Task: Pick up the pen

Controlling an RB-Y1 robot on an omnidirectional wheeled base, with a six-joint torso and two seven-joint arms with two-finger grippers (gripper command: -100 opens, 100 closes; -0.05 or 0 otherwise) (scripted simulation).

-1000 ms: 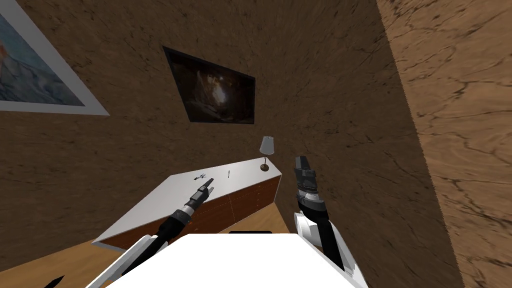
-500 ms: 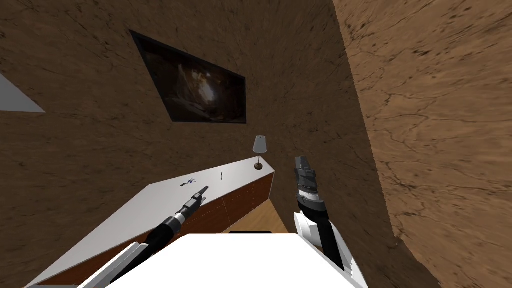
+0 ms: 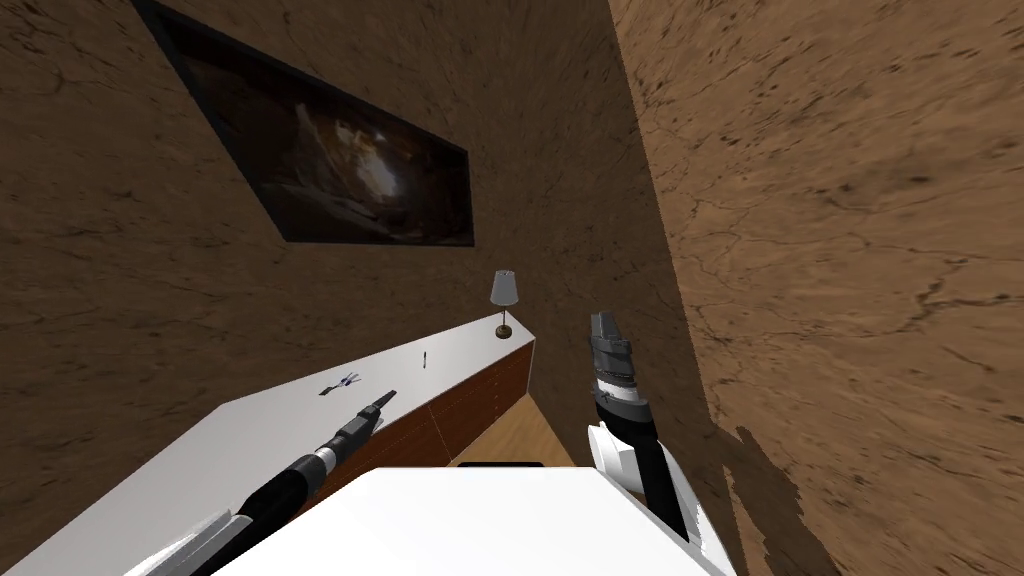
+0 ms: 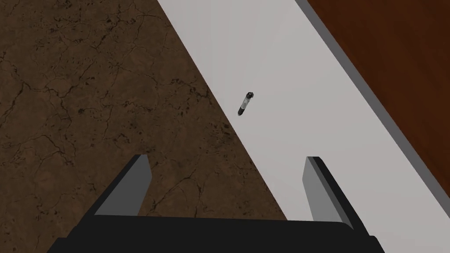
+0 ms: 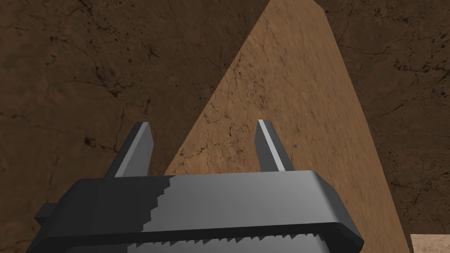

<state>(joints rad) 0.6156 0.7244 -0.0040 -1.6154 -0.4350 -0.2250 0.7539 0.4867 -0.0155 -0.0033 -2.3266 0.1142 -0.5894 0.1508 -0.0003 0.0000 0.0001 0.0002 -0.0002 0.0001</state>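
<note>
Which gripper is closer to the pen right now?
Left. The left gripper hovers open at the cabinet top, the pen just ahead of it; the right gripper, open, is raised well off to the side.

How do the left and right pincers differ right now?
Pose: the left pincer is stretched out low at the white cabinet top. The right pincer is raised upright, off to the cabinet's side.
Aim: the left pincer looks toward the pen, which lies untouched ahead of its fingers. The right pincer points away from it.
Shared: both are open and empty.
</note>
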